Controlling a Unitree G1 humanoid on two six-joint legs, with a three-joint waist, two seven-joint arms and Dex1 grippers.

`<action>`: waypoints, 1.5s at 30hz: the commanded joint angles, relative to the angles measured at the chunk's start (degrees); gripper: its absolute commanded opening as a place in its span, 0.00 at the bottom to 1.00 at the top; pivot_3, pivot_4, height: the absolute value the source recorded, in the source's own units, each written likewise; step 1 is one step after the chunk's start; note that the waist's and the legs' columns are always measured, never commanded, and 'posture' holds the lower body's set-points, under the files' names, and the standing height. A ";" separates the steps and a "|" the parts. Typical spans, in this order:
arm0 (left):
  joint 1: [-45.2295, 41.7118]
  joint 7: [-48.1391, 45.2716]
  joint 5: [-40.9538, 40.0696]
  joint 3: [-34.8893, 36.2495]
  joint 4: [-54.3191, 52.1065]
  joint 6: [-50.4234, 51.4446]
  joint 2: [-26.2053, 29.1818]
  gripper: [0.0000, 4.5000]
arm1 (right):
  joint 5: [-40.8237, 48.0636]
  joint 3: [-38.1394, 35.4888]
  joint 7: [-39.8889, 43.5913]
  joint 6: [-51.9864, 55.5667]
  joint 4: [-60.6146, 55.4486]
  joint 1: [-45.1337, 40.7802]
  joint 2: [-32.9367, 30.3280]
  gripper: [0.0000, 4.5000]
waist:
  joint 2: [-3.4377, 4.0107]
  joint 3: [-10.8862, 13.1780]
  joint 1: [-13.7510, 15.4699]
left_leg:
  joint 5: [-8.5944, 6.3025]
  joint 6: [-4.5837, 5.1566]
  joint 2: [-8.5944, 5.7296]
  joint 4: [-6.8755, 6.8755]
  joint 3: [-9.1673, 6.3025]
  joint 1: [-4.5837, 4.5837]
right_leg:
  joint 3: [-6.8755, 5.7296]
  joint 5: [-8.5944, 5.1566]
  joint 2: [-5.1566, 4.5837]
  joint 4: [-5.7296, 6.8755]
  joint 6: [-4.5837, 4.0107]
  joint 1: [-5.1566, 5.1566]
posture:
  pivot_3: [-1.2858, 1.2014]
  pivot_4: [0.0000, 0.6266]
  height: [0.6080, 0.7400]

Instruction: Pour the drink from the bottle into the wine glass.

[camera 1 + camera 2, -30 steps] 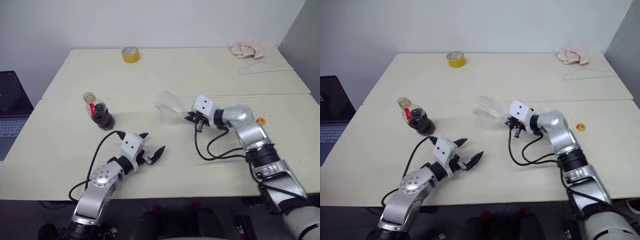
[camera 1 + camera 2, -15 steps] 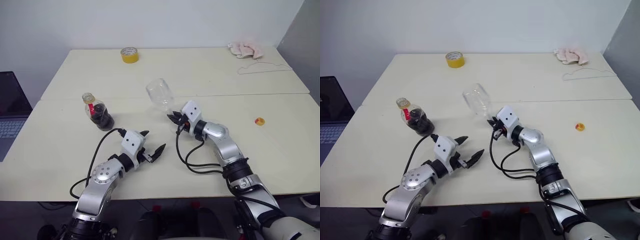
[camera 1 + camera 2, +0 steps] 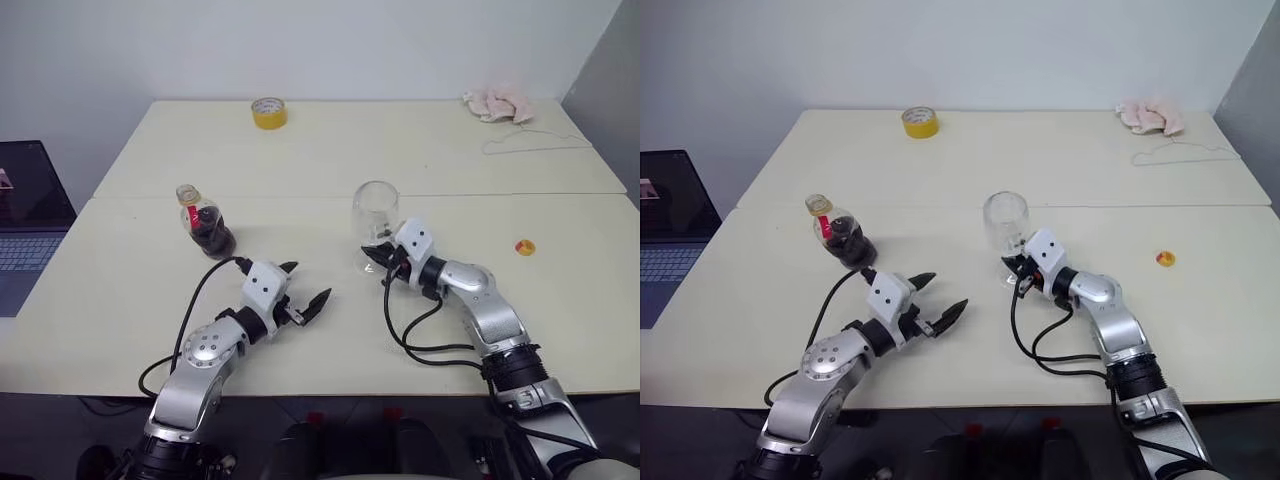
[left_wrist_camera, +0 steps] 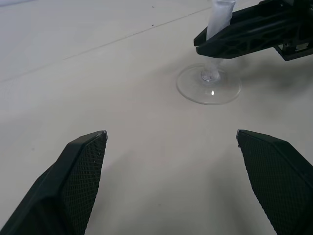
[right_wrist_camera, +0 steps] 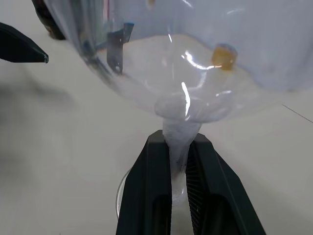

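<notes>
Two far-edge items, tape roll (image 3: 268, 111), pink cloth (image 3: 496, 103), laptop (image 3: 30, 205) left

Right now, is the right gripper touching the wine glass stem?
Touching. The right wrist view shows the right gripper with both fingers pressed against the wine glass stem.

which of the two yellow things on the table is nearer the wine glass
The small yellow cap, lying off the glass's right. The yellow tape roll sits much farther away, by the table's far edge.
</notes>
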 commanded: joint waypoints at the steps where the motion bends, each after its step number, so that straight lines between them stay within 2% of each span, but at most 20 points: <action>1: -0.74 -0.45 0.05 1.17 -1.03 -0.77 0.55 1.00 | -1.33 2.00 0.40 3.79 1.70 2.17 -0.77 0.03 | -0.01 0.00 0.00 | 0.00 0.00 0.00 -0.01 0.00 0.01 | 0.00 0.00 0.00 0.00 0.00 0.01 | 0.52 0.24 1.00; 7: -0.56 -0.47 0.14 1.36 -1.15 -0.74 0.67 1.00 | -1.15 1.70 -0.55 5.41 1.52 1.16 -0.24 0.03 | -0.01 -0.01 0.00 | -0.01 -0.02 0.01 -0.01 0.00 0.04 | 0.02 0.00 0.02 0.01 0.00 0.01 | 0.52 0.24 1.00; 20: -0.68 -0.52 0.22 1.59 -0.78 -0.72 0.86 1.00 | -0.52 0.96 -0.88 5.91 2.06 0.73 -0.86 0.99 | -0.09 -0.04 -0.13 | -0.03 -0.04 0.04 -0.03 0.03 0.04 | 0.09 0.00 0.07 0.02 0.00 -0.05 | 0.52 0.24 1.00; 28: -0.27 -0.96 -0.20 2.96 -0.53 -1.23 1.27 1.00 | 6.24 -5.70 1.05 7.60 -6.94 3.14 -4.24 0.99 | -0.09 0.01 0.03 | -0.03 -0.04 0.03 -0.02 0.03 -0.02 | 0.10 0.00 0.06 0.00 0.00 -0.07 | 0.52 0.24 1.00; 34: -0.67 -1.61 -0.34 3.14 0.69 -1.65 1.10 1.00 | 11.81 -7.92 7.36 12.70 -19.97 10.89 -12.25 0.99 | -0.12 0.02 0.09 | -0.04 -0.03 0.05 -0.05 0.01 -0.03 | 0.07 0.00 0.07 -0.07 0.00 -0.05 | 0.52 0.24 1.00; 37: -1.61 -1.34 -0.87 4.06 1.72 -2.27 0.62 1.00 | 15.21 -10.50 11.45 15.98 -24.69 14.87 -18.28 0.99 | -0.12 0.05 0.17 | -0.05 -0.02 0.05 -0.05 0.01 -0.04 | 0.07 -0.01 0.06 -0.08 0.01 -0.04 | 0.52 0.24 1.00; 41: -1.04 2.68 -4.22 10.61 -0.66 -4.64 -2.17 1.00 | 22.69 -19.78 16.54 21.64 -27.55 15.72 -27.76 0.99 | -0.16 0.14 0.37 | -0.06 0.01 0.02 -0.01 0.03 -0.09 | 0.07 -0.01 0.05 -0.14 0.01 -0.02 | 0.52 0.24 1.00; 43: 0.72 6.95 -7.78 16.41 -4.79 -2.44 -4.27 1.00 | 27.95 -25.93 17.89 23.35 -26.88 12.74 -30.44 0.99 | -0.21 0.18 0.38 | -0.07 0.01 0.06 -0.01 0.03 -0.09 | 0.05 -0.01 0.06 -0.14 0.01 -0.02 | 0.52 0.24 1.00; 45: 5.14 8.46 -9.10 19.29 -9.52 0.08 -4.37 1.00 | 32.57 -30.08 18.65 25.10 -27.39 9.20 -32.64 0.99 | -0.20 0.22 -0.06 | -0.07 0.00 0.15 -0.05 0.07 -0.08 | 0.09 -0.01 0.13 -0.15 0.01 -0.04 | 0.52 0.24 1.00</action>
